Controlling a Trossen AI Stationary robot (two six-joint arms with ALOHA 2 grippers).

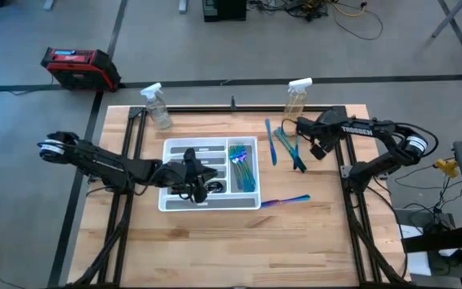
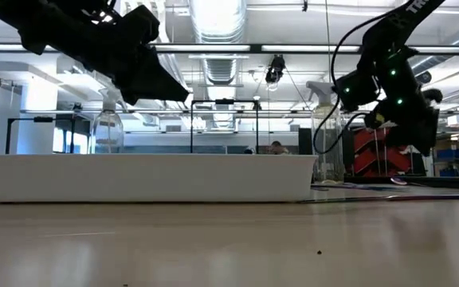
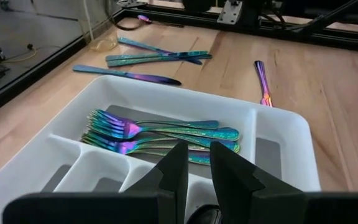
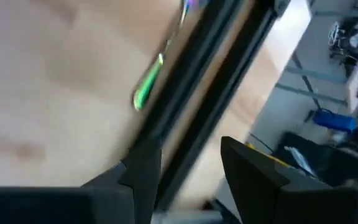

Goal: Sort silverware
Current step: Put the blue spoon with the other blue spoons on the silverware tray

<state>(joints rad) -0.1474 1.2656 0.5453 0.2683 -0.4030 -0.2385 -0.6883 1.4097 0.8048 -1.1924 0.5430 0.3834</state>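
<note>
The silverware is iridescent teal and purple. Several forks lie in the right compartment of the white tray. Loose pieces lie flat on the table right of the tray, and one lies by the tray's near right corner. My left gripper hovers over the tray's middle, its fingers a narrow gap apart with nothing seen between the tips. My right gripper hangs open and empty above the table, right of the loose pieces; its blurred wrist view shows one greenish piece.
Two clear spray bottles stand near the table's far edge. Black frame rails run along the table's sides, and the right one lies close under my right gripper. Bare wood stretches along the near edge.
</note>
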